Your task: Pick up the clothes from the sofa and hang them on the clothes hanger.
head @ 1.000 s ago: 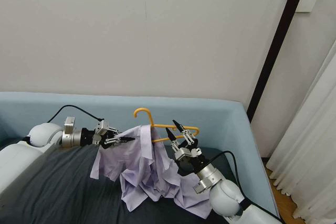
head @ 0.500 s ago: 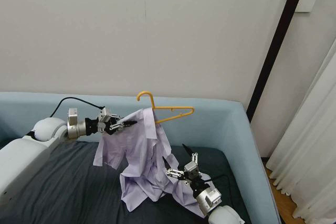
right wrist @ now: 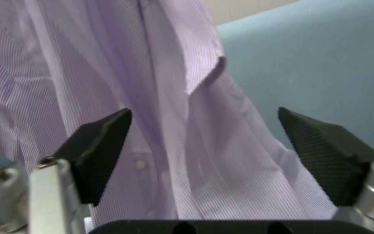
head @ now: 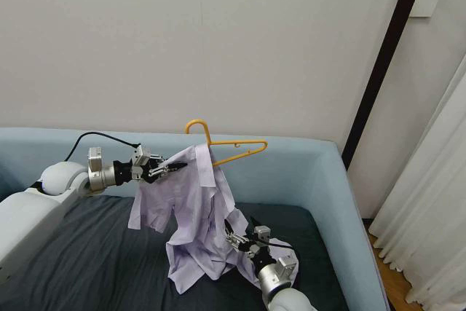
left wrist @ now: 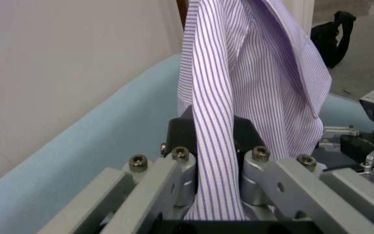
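While the left tool (head: 168,169) clenches the striped shirt (head: 191,213) beside the orange hanger (head: 231,151), the right tool (head: 244,241), lower centre, moves open beside its lower part.

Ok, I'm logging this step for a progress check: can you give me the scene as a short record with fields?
shirt: purple striped, draped over one side of the hanger, lower part bunched on the sofa
hanger: orange, raised above the sofa, other side bare
left gripper: raised beside the hanger, jaws shut on the shirt
right gripper: low by the shirt's lower part, jaws open, holding nothing
sofa: light blue, dark seat
task state: shirt only partly on the hanger
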Robot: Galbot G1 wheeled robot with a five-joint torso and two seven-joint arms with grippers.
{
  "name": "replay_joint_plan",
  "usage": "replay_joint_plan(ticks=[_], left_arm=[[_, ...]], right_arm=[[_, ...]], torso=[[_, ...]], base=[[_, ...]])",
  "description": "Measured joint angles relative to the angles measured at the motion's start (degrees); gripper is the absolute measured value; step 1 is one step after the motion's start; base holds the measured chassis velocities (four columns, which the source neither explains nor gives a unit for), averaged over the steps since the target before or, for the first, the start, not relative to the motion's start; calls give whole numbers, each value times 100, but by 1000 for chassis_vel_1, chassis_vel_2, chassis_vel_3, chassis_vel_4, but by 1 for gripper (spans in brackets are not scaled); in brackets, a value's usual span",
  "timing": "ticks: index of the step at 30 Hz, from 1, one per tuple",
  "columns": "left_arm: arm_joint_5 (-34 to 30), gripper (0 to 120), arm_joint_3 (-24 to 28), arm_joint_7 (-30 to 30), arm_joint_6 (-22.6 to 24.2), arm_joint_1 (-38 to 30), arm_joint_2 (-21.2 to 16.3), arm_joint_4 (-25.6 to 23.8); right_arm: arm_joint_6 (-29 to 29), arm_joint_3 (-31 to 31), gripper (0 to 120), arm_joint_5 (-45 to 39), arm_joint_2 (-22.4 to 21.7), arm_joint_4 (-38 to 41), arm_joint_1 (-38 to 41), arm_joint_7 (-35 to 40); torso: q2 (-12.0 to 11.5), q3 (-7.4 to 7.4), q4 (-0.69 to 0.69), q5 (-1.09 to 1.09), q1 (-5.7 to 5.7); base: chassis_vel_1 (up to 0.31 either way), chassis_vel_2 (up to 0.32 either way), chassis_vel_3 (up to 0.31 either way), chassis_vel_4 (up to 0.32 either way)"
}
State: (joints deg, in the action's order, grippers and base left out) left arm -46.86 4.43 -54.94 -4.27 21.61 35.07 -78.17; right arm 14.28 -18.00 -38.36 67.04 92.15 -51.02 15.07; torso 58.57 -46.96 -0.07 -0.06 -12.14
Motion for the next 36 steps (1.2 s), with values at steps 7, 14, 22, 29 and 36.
replay_joint_plan(ticks=[7, 14, 22, 29, 36], left_arm=[[-6, 7, -65, -48, -26, 85, 24, 15], [-17, 7, -61, -70, -51, 34, 73, 79], [-15, 7, -21, -99, -65, -11, 160, 143], [-20, 7, -30, -178, -81, -25, 192, 177], [-162, 7, -122, -295, -155, 71, 184, 157]], right_arm=[[-108, -88, 54, 266, 256, -378, 188, -36], [-177, -55, 31, 286, 271, -418, 217, -65], [-235, 93, 1, 119, 224, -329, 178, -123], [-325, 500, 0, -446, 168, -44, 152, -428], [-555, 1235, 0, -1655, -83, 325, 303, -790]], torso=[[0, 0, 0, 1, 0], [0, 0, -1, 2, 0], [0, 0, -1, 1, 0], [0, 0, -1, 2, -1], [0, 0, -1, 2, -1]], base=[[0, 0, 0, 0], [0, 0, 0, 0], [0, 0, 0, 0], [0, 0, 0, 0], [0, 0, 0, 0]])
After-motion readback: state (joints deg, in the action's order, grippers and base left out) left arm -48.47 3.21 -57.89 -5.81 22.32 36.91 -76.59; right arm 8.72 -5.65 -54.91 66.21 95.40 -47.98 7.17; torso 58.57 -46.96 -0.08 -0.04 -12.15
